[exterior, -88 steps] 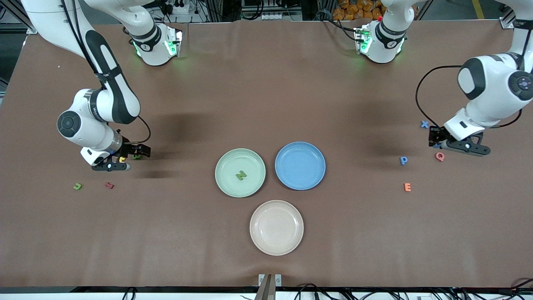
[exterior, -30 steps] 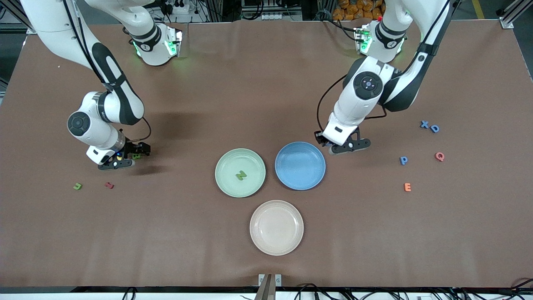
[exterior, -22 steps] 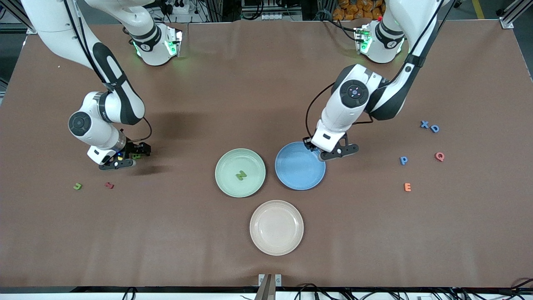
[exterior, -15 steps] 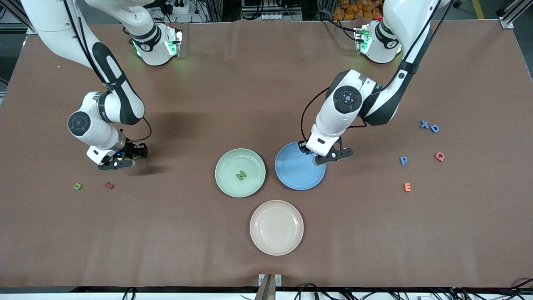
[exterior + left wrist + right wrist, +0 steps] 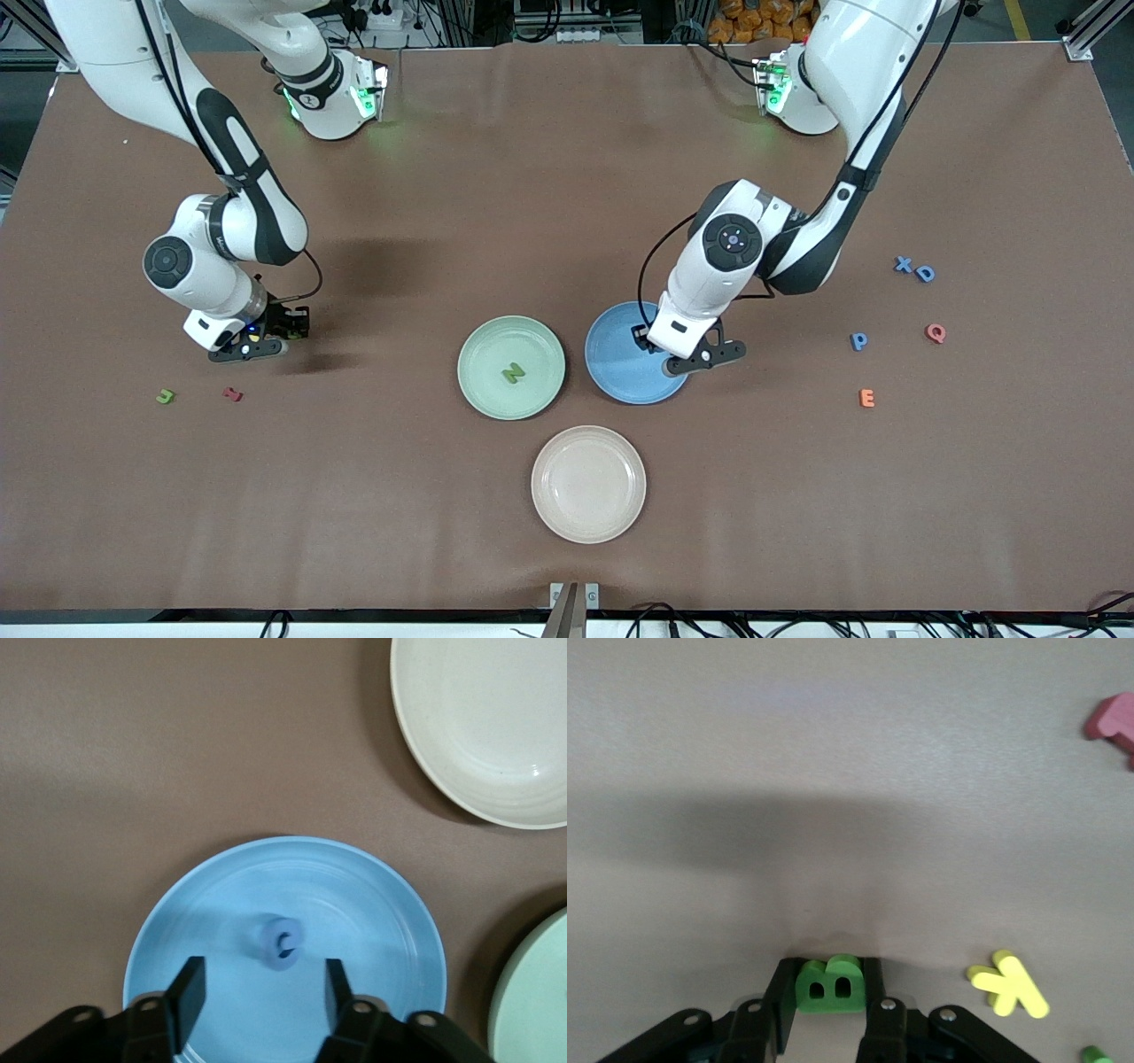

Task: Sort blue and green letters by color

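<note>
Right gripper (image 5: 266,339), over the table toward the right arm's end, is clamped on green B (image 5: 828,983); the green plate (image 5: 478,390) holding N (image 5: 513,374) lies toward the table's middle, so the B travels that way. A green hook (image 5: 165,396) lies nearer the camera.

Left gripper (image 5: 259,992), over the blue plate (image 5: 159,930), has its fingers spread with a blue letter (image 5: 279,943), probably G, free between them, apparently released. Blue P (image 5: 858,341), X (image 5: 903,264) and D (image 5: 925,274) remain toward the left arm's end.

Letter N (image 5: 513,374) on a plate (image 5: 483,341)
</note>
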You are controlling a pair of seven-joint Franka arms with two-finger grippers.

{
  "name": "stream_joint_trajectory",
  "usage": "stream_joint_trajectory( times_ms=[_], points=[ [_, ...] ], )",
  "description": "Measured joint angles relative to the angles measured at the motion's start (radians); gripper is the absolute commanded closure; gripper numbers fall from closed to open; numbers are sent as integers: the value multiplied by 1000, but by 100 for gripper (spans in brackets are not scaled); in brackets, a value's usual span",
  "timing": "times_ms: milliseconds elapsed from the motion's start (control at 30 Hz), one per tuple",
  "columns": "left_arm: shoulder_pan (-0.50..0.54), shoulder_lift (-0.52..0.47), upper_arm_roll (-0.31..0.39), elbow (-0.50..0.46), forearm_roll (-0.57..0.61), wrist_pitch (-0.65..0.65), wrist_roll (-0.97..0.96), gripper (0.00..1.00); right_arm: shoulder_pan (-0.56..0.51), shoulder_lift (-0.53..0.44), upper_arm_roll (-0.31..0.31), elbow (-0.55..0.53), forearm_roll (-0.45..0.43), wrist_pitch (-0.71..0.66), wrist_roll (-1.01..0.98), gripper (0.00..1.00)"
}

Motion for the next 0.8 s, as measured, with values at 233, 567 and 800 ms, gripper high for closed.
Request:
stream_joint_trajectory(
  times_ms=[233, 567, 800],
  points=[
    [0, 0, 1, 2, 17, 0, 0, 0, 66, 9, 7, 76, 11, -51, 210, 94],
    [23, -19, 10, -14, 35, 0, 24, 1, 137, 60, 10, 240, 12, -166, 512, 94],
    [88, -93, 13, -123, 66, -3, 166, 1, 180, 131, 11, 336, 15, -174, 713, 94]
  ],
)
